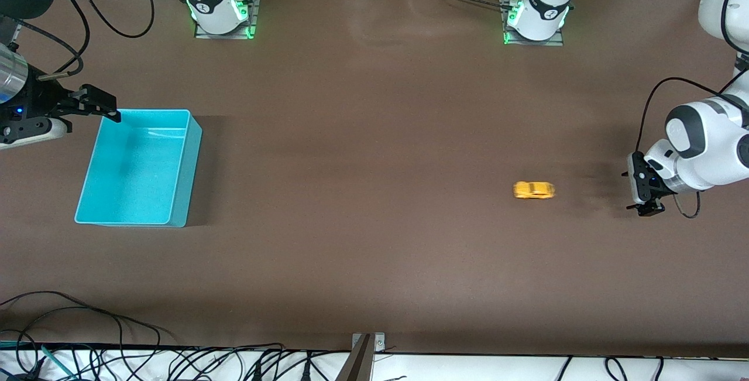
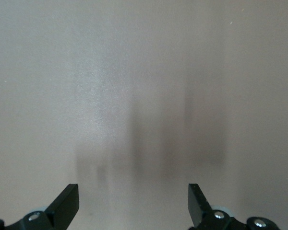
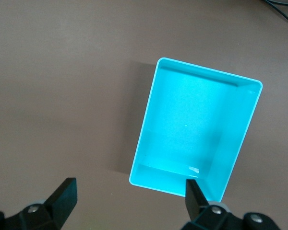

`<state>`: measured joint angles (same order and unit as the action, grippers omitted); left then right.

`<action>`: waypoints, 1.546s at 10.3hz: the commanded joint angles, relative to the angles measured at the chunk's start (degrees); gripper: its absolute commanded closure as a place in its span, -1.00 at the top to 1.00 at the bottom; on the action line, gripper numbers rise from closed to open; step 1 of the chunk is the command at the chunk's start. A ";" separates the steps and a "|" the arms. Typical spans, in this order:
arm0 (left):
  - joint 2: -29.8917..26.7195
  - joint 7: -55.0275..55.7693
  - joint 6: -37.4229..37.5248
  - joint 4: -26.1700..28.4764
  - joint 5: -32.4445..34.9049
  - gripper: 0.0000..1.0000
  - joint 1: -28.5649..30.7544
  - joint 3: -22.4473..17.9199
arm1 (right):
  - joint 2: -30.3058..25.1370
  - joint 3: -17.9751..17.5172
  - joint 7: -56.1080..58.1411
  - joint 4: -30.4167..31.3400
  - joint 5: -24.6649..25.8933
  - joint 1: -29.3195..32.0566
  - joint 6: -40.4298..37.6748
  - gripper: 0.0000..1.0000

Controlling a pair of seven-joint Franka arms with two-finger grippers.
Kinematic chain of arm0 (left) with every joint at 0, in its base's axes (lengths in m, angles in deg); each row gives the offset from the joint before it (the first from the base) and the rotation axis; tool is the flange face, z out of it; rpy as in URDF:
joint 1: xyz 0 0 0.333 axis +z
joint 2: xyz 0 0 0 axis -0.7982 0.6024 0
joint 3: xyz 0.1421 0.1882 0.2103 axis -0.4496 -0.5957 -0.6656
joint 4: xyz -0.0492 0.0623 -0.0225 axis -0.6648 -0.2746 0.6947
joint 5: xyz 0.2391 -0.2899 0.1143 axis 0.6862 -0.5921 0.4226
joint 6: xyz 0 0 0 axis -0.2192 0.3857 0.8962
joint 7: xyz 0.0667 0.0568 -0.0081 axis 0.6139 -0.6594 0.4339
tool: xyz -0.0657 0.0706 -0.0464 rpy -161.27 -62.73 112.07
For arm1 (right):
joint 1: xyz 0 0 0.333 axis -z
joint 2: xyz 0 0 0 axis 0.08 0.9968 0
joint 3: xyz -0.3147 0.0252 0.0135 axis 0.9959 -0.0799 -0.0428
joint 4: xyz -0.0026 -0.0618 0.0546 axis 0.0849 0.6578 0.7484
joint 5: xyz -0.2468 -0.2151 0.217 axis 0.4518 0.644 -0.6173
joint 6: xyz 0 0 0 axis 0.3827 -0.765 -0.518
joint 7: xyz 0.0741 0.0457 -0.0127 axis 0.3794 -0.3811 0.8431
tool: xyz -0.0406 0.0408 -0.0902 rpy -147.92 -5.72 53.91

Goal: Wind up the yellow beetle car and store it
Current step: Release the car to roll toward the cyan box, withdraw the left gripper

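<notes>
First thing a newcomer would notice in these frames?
The turquoise bin, empty, at the right arm's end of the table, with the open right gripper over its corner. Then the tiny yellow beetle car alone on the brown table, the open left gripper beside it.

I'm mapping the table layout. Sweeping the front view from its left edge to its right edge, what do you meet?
Right end effector → turquoise bin → yellow beetle car → left end effector.
</notes>
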<state>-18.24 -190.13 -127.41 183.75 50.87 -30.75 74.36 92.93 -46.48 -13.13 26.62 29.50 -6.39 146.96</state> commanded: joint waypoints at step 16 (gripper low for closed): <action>-14.81 56.76 58.04 -29.07 -1.21 1.00 -7.00 6.95 | 0.06 0.34 -0.21 0.19 0.31 -0.04 -0.19 1.00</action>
<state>-31.16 -139.22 -71.56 155.41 50.57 -37.84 79.34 92.99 -46.26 -13.14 26.62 29.51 -6.34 146.95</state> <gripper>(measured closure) 0.000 0.000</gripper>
